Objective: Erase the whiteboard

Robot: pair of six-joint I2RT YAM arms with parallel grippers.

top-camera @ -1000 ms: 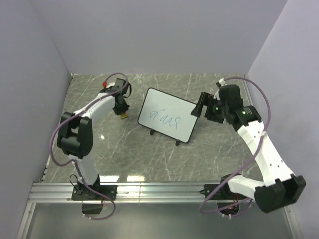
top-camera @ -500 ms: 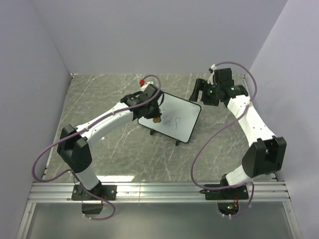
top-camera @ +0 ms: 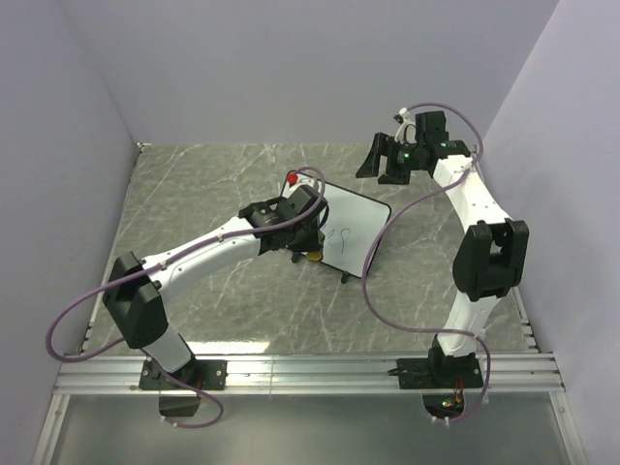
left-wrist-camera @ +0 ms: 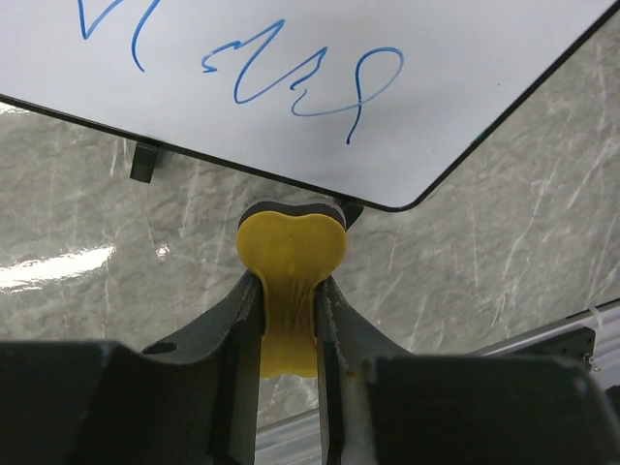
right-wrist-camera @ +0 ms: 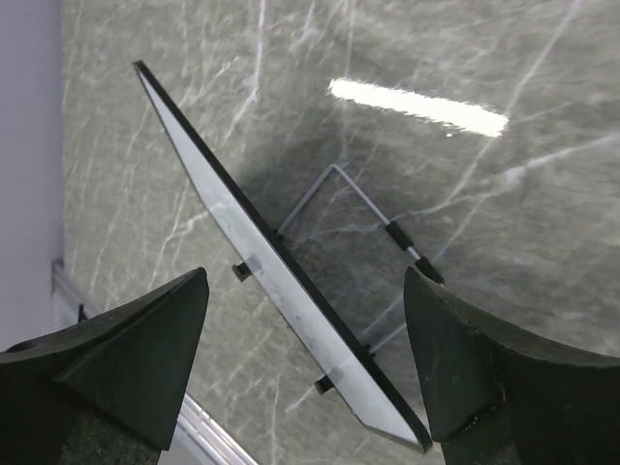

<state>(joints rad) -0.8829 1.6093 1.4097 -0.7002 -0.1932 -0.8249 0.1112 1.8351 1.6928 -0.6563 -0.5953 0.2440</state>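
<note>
1. The whiteboard [top-camera: 358,225] is standing a little right of the middle of the marble table [top-camera: 194,184]. It is leaning back on a wire stand [right-wrist-camera: 341,184], with its small black feet [left-wrist-camera: 142,161] resting on the stone and its writing face looking toward the near left.
2. Blue scribbles [left-wrist-camera: 300,82] are running across that face in the left wrist view, stopping short of the thin black rim.
3. The left gripper [left-wrist-camera: 289,295] is pinching a yellow eraser [left-wrist-camera: 291,254] tightly between its fingers [left-wrist-camera: 235,315], and the eraser's lobed head is sticking out past the tips.
4. That head is sitting just below the board's lower edge, close to a rounded lower corner. Whether it is touching the rim cannot be told.
5. The left arm [top-camera: 203,247] is reaching in diagonally from the near left and is covering the board's left half in the top view.
6. The right gripper [top-camera: 380,160] is hovering above and beyond the board's far right corner, apart from it, with its jaws spread wide and nothing between them.
7. From the right wrist the board is showing edge-on, with bare stone on both sides of it.
8. Bare marble is lying open left of the board and along the far side.
9. A narrower strip is running between the board's right edge and the right wall [top-camera: 572,145], where the right arm [top-camera: 484,252] is rising.
10. A metal rail [top-camera: 310,373] is bordering the near edge.
</note>
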